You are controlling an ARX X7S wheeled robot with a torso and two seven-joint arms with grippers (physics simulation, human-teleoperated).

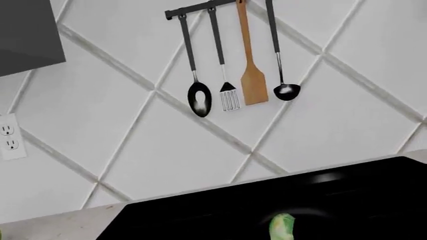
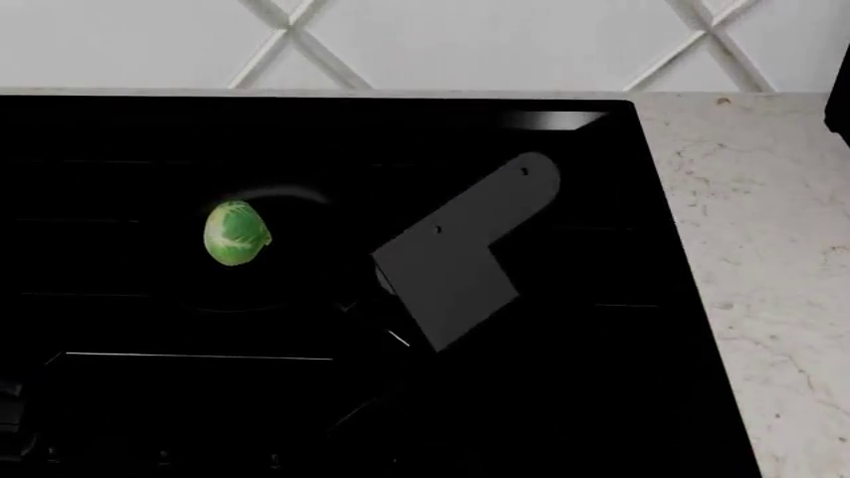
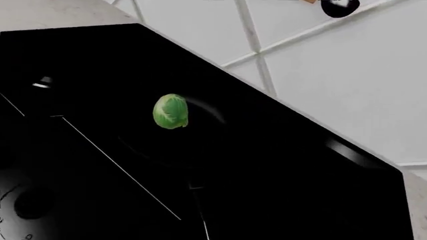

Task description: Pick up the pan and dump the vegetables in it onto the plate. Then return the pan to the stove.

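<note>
One small green vegetable (image 2: 237,234) lies in the black pan, which barely stands out from the black stove (image 2: 571,378); only a faint rim arc (image 2: 286,192) shows. A dark grey flat gripper part (image 2: 452,264), which I take for my right gripper, hangs just right of the pan; its fingers are hidden. The vegetable (image 3: 171,111) and rim (image 3: 208,109) also show in the right wrist view, and the vegetable (image 1: 282,227) in the left wrist view. The pan handle cannot be made out. The plate is out of view. Only a bit of my left gripper or arm is seen, at the bottom left edge of the head view.
A pale marble counter (image 2: 770,249) borders the stove on the right. The white tiled wall (image 2: 465,40) runs behind. A rail of hanging utensils (image 1: 230,60), a wall outlet (image 1: 8,137) and a grey hood corner (image 1: 27,30) are on the wall.
</note>
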